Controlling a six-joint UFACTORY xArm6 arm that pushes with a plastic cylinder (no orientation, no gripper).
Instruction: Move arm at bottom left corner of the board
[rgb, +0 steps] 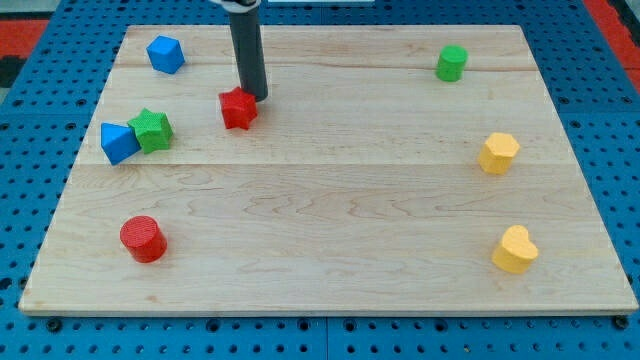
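My tip rests on the wooden board in its upper left part, touching the upper right side of a red star-shaped block. The dark rod rises from there to the view's top. The board's bottom left corner lies far below and to the left of my tip. A red cylinder is the block closest to that corner.
A blue block sits at the top left. A blue block touches a green star at the left edge. A green cylinder is at the top right. Two yellow blocks sit at the right.
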